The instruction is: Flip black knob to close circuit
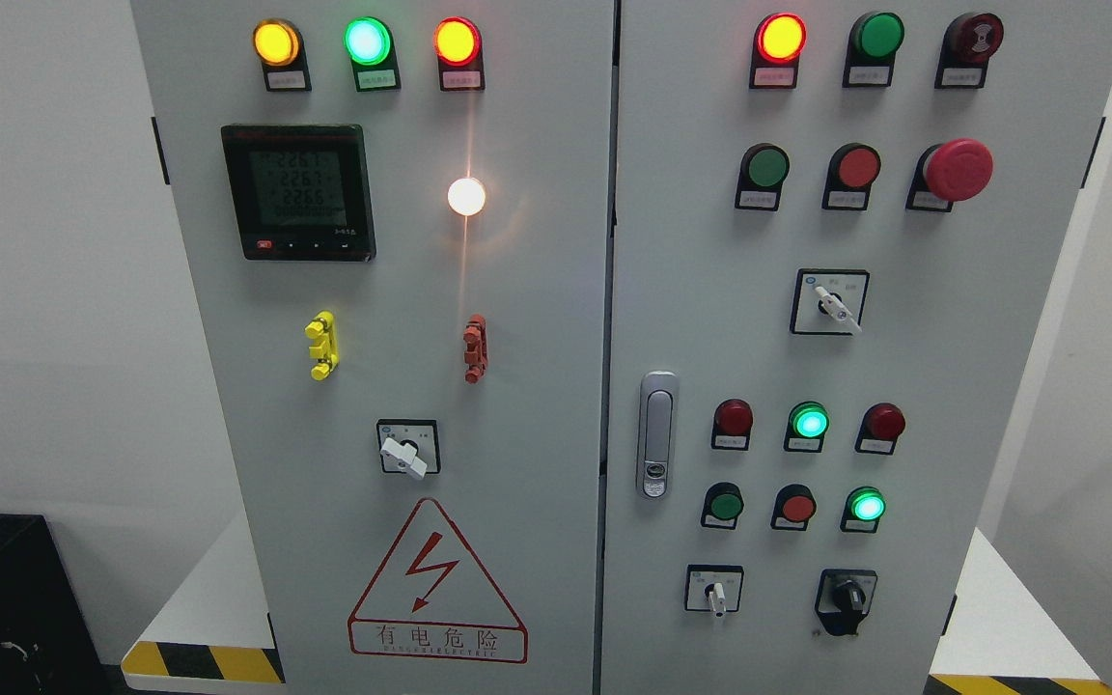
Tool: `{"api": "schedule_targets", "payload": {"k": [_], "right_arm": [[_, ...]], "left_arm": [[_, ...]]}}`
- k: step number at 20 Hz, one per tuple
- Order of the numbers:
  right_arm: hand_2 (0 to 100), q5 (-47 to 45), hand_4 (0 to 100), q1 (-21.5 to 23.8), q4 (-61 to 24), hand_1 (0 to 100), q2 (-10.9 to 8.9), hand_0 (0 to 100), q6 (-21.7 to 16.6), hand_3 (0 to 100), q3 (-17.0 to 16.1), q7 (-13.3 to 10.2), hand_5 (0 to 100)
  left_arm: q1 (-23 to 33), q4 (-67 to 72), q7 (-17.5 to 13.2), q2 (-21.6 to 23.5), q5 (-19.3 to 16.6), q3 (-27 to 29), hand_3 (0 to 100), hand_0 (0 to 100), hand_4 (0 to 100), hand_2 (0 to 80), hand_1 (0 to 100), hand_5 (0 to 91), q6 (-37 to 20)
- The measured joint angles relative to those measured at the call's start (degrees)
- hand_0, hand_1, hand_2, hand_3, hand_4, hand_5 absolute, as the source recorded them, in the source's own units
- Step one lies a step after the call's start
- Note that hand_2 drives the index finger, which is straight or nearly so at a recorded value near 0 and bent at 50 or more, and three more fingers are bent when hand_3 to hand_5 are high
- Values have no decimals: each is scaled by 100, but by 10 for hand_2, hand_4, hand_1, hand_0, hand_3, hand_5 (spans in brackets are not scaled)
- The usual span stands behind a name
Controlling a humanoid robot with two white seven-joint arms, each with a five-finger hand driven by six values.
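Okay, head view: I see the grey cabinet point(517, 405) front only, neither of my hands in frame.

Finger state: can't tell, both hands are out of view. Black knob point(847, 598) sits at the lower right of the right door, on its grey plate, handle pointing roughly straight down. White-handled selector point(715, 597) just left of it; lit green lamp point(867, 506) above. Left door: meter display point(297, 191) on, white lamp point(466, 196) glaring, red hazard triangle point(437, 584) at the bottom. Door latch point(656, 434) is near the centre seam.
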Motion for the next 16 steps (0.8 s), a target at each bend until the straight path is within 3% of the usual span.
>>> {"api": "schedule_targets", "payload": {"k": [5, 16], "right_arm": [[359, 667, 536, 62, -793, 119, 21, 0, -1, 595, -82, -359, 457], [496, 1889, 658, 141, -2338, 112, 48, 0, -1, 746, -97, -1298, 633]], "left_arm": [[0, 0, 0, 0, 0, 0, 0, 120, 0, 0, 556, 0, 0], [0, 0, 0, 0, 0, 0, 0, 120, 0, 0, 556, 0, 0]]}}
